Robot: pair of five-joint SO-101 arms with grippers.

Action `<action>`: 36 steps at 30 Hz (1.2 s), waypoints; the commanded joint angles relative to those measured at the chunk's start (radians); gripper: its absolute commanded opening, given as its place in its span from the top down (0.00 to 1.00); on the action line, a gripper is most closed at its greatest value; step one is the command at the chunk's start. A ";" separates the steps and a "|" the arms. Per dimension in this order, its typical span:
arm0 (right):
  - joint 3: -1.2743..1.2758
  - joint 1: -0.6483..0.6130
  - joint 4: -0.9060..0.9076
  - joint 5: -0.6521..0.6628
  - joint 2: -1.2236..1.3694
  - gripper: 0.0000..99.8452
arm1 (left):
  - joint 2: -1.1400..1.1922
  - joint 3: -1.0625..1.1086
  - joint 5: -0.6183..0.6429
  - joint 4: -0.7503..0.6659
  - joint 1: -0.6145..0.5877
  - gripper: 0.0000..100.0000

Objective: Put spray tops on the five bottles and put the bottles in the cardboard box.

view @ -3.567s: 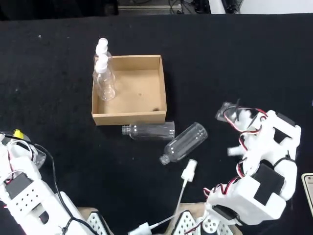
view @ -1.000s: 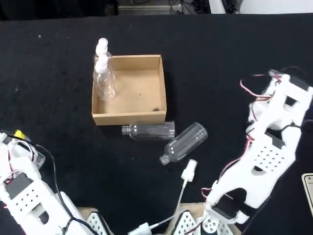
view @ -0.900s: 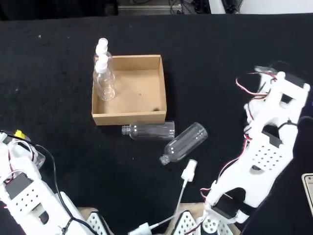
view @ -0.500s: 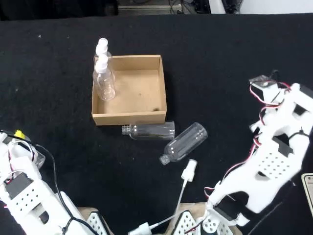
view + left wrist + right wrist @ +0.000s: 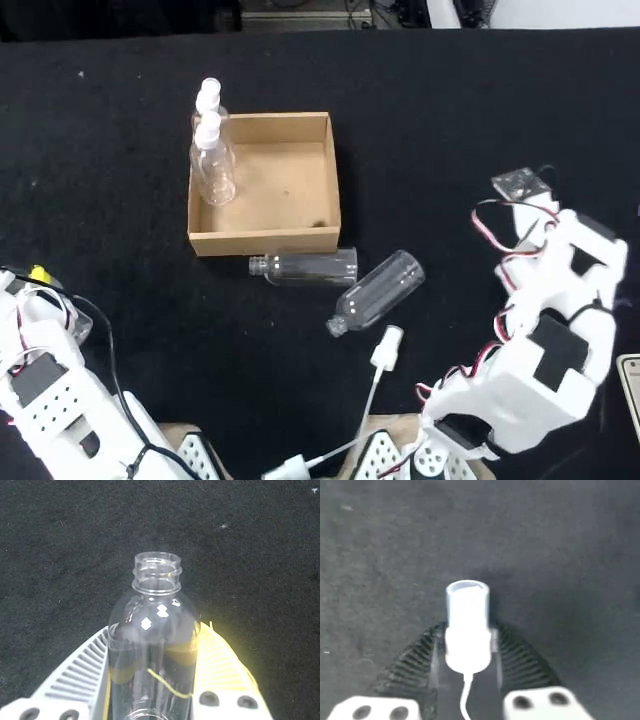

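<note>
A: Left arm first. The left fingers (image 5: 155, 628) are clamped around a clear bottle (image 5: 152, 600), one finger on each side of its body. The neck is open, with no top on it, and points away from the wrist.
B: That arm sits at the near-left corner of the black worktop (image 5: 450, 100). And the right side?
A: The right fingers (image 5: 467, 628) are slightly open around a white spray top (image 5: 467, 605), with its thin tube trailing back between them.
B: Now the cardboard box (image 5: 265, 241), out toward the far left. One topped bottle (image 5: 214, 165) stands upright inside, against the left wall.
A: There's a second topped bottle (image 5: 208, 100) just behind it at the far-left corner. Inside the wall or outside it, I can't tell.
B: Just in front of the box an uncapped bottle (image 5: 305, 267) lies on its side along the front wall. A bare bottle (image 5: 380, 291) lies slanted beside it, neck toward the near edge.
A: Near that neck is a loose spray top (image 5: 386, 350) with its tube, and a last spray top (image 5: 288, 467) lies right at the near edge.
</note>
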 commanded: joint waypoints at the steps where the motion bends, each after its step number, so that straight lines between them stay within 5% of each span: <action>1: 0.004 -0.031 -0.023 -0.044 -0.070 0.70 | -0.017 -0.016 -0.012 0.002 0.008 0.97; 9: 0.013 -0.031 -0.026 -0.048 -0.068 0.76 | -0.017 -0.016 -0.012 0.002 0.007 0.97; 15: 0.065 -0.035 -0.023 -0.046 -0.077 0.99 | -0.017 -0.016 -0.012 0.002 0.007 0.97; 19: 0.030 -0.020 0.031 -0.064 -0.142 0.99 | -0.021 -0.038 -0.012 0.003 0.010 0.97; 26: -0.054 -0.107 0.193 -0.367 -0.476 0.99 | -0.180 -0.119 -0.012 0.170 0.091 0.97; 36: -0.147 -0.393 0.301 -0.787 -0.949 0.99 | -0.617 0.022 -0.015 0.166 0.406 0.97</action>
